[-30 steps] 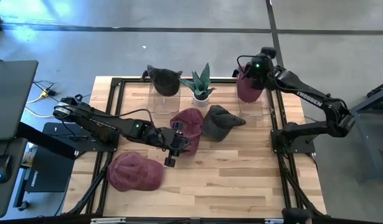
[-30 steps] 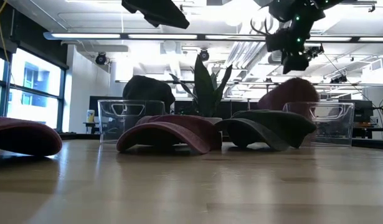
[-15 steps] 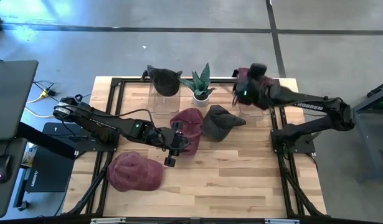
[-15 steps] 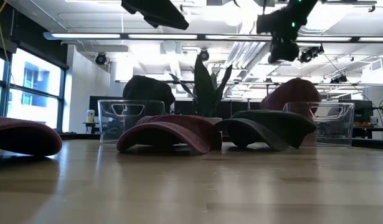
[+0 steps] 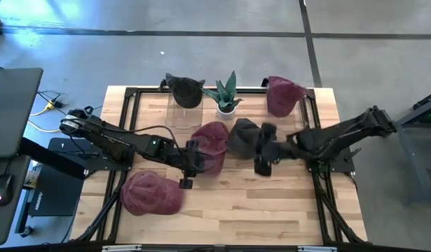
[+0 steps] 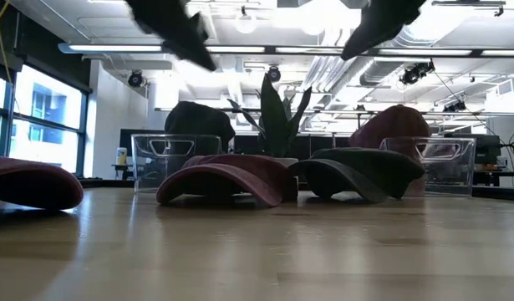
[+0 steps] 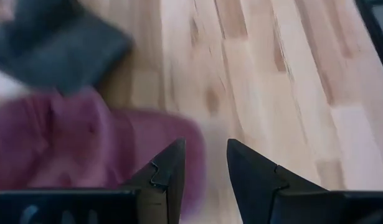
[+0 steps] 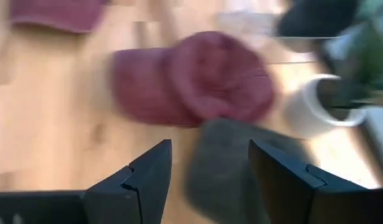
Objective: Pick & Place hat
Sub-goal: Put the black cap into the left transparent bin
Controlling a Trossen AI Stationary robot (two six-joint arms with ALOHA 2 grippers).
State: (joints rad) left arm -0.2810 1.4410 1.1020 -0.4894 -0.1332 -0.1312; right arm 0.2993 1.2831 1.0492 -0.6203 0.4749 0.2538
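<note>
A maroon hat lies brim-down near the table's middle, with a dark grey hat beside it on the right. My left gripper hovers open over the maroon hat's near-left edge. My right gripper hovers open at the grey hat's right side. A second maroon hat rests near the near-left corner. A third maroon hat sits on the far-right clear container, and a black hat sits on the far-left one.
A potted plant in a white pot stands between the two clear containers at the far edge. Bare wood stretches across the near right of the table. A black frame borders the tabletop.
My right gripper has swung away from the far-right container, down and toward the table's middle, ending beside the grey hat; the maroon hat stays on that container. My left gripper has shifted slightly toward the table's left edge.
</note>
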